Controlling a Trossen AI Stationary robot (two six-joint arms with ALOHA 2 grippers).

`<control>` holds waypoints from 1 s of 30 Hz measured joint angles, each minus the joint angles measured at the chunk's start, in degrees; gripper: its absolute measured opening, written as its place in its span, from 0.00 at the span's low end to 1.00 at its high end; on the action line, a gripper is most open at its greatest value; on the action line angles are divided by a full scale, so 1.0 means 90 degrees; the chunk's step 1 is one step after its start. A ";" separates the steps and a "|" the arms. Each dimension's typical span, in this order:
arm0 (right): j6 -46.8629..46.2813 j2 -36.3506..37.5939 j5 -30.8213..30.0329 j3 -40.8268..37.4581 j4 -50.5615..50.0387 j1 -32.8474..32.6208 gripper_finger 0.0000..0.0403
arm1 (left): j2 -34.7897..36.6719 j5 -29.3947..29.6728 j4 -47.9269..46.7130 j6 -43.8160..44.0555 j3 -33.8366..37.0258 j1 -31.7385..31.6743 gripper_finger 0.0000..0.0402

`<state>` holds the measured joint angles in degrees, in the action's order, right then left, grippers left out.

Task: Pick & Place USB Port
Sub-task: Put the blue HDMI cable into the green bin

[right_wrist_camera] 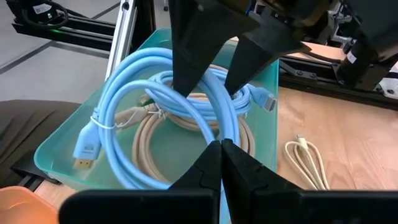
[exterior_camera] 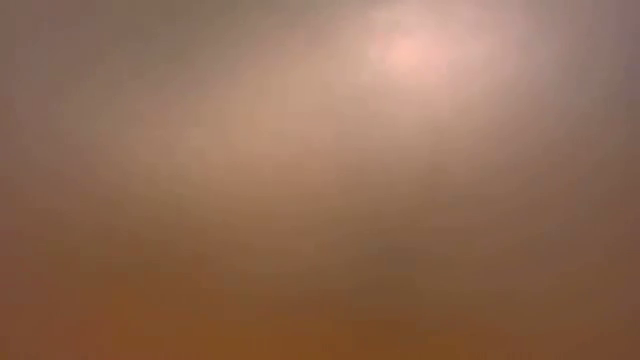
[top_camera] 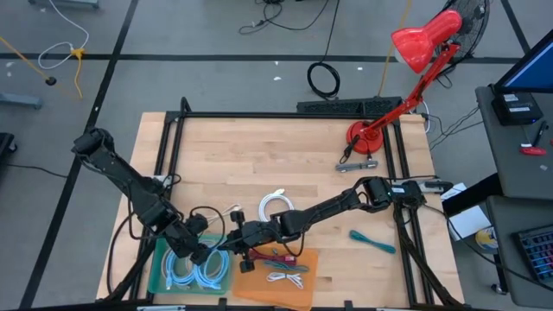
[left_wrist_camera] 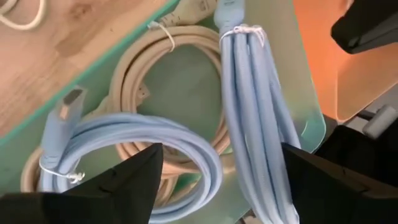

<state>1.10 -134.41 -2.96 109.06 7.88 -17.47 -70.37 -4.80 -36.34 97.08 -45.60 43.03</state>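
Observation:
A teal tray (top_camera: 160,268) at the table's near left holds two light blue USB cables and a beige coil (left_wrist_camera: 143,56). One blue cable is a loose coil (left_wrist_camera: 155,130) with its plug (left_wrist_camera: 70,104) showing. The other is a tied bundle (left_wrist_camera: 249,112). My left gripper (left_wrist_camera: 221,186) is open and points down over the tray, one finger on either side of the bundle. I cannot tell if it touches the cables. My right gripper (right_wrist_camera: 221,155) is shut on nothing, level, just right of the tray, facing my left gripper (right_wrist_camera: 210,84). The low view shows only blur.
An orange tray (top_camera: 285,289) with more cables lies right of the teal one. On the wood lie a white coiled cable (top_camera: 275,206) and a teal cable (top_camera: 371,242). A red lamp (top_camera: 415,52) stands at the far right. A black frame rail (top_camera: 259,115) borders the table.

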 joint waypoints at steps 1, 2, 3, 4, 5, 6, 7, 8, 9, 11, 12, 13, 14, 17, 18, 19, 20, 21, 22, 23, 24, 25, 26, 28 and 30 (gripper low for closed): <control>0.0000 0.0000 0.0000 0.0000 -0.0002 0.0000 0.00 | 0.0000 0.0033 0.0002 -0.0031 0.0000 0.0002 0.78; 0.0000 0.0000 0.0001 -0.0002 -0.0005 0.0000 0.00 | 0.0000 0.0066 0.0009 -0.0068 0.0000 0.0002 0.77; 0.0000 0.0000 0.0002 -0.0013 0.0000 0.0000 0.00 | 0.0000 0.0110 0.0023 -0.0094 0.0000 0.0002 0.77; 0.0000 0.0000 0.0002 -0.0039 0.0031 0.0000 0.00 | 0.0000 0.0153 0.0043 -0.0124 0.0000 0.0000 0.77; -0.0003 0.0000 0.0002 -0.0075 0.0074 0.0000 0.00 | 0.0000 0.0197 0.0060 -0.0179 0.0000 0.0002 0.77; -0.0015 0.0000 0.0002 -0.0106 0.0097 0.0002 0.00 | 0.0000 0.0256 0.0069 -0.0236 0.0000 0.0002 0.77; -0.0027 0.0000 0.0002 -0.0126 0.0087 0.0007 0.00 | 0.0000 0.0344 0.0066 -0.0286 0.0000 0.0002 0.77; -0.0044 -0.0002 0.0002 -0.0126 0.0076 0.0012 0.00 | 0.0000 0.0436 0.0066 -0.0343 0.0000 0.0002 0.78; -0.0049 -0.0002 0.0005 -0.0126 0.0075 0.0016 0.00 | 0.0000 0.0556 0.0068 -0.0422 0.0000 0.0003 0.78; -0.0049 -0.0002 0.0005 -0.0126 0.0101 0.0019 0.00 | 0.0000 0.0781 0.0061 -0.0501 -0.0002 0.0030 0.78; -0.0049 -0.0002 0.0005 -0.0126 0.0104 0.0019 0.00 | 0.0000 0.0855 0.0052 -0.0518 -0.0002 0.0055 0.78; -0.0049 -0.0002 0.0005 -0.0126 0.0102 0.0019 0.00 | 0.0000 0.0913 0.0049 -0.0542 -0.0002 0.0076 0.78; -0.0048 -0.0002 0.0005 -0.0126 0.0094 0.0019 0.00 | 0.0000 0.0962 0.0049 -0.0554 -0.0002 0.0092 0.78; -0.0049 -0.0002 0.0005 -0.0126 0.0090 0.0019 0.00 | 0.0000 0.0996 0.0033 -0.0540 -0.0005 0.0109 0.77; -0.0049 -0.0002 0.0005 -0.0126 0.0101 0.0019 0.00 | 0.0000 0.0996 0.0027 -0.0542 -0.0005 0.0109 0.76; -0.0049 -0.0002 0.0005 -0.0126 0.0102 0.0019 0.00 | 0.0000 0.0996 0.0027 -0.0544 -0.0005 0.0109 0.76; -0.0049 -0.0002 0.0005 -0.0126 0.0100 0.0019 0.00 | 0.0000 0.0996 0.0023 -0.0555 -0.0005 0.0109 0.75; -0.0049 -0.0002 0.0005 -0.0126 0.0096 0.0019 0.00 | 0.0000 0.0998 0.0011 -0.0564 -0.0005 0.0109 0.75; -0.0049 -0.0002 0.0005 -0.0126 0.0095 0.0019 0.00 | 0.0000 0.0996 -0.0004 -0.0564 -0.0005 0.0107 0.75; -0.0049 -0.0002 0.0005 -0.0126 0.0095 0.0019 0.00 | 0.0000 0.0975 -0.0020 -0.0565 -0.0005 0.0105 0.75; -0.0049 -0.0002 0.0005 -0.0126 0.0098 0.0019 0.00 | 0.0003 0.0915 -0.0045 -0.0567 -0.0005 0.0092 0.75; -0.0049 -0.0002 0.0005 -0.0126 0.0100 0.0019 0.00 | 0.0025 0.0833 -0.0083 -0.0566 -0.0005 0.0072 0.75; -0.0049 -0.0002 0.0005 -0.0126 0.0100 0.0019 0.00 | 0.0047 0.0761 -0.0128 -0.0561 -0.0004 0.0049 0.75; -0.0049 -0.0002 0.0005 -0.0126 0.0097 0.0020 0.00 | 0.0156 0.0561 -0.0225 -0.0517 -0.0005 -0.0013 0.75; -0.0049 -0.0002 0.0005 -0.0126 0.0097 0.0019 0.00 | 0.0328 0.0392 -0.0346 -0.0404 -0.0005 -0.0075 0.75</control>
<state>0.67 -134.43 -2.92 107.92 8.75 -17.30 -67.42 -1.27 -39.45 93.45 -45.65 42.35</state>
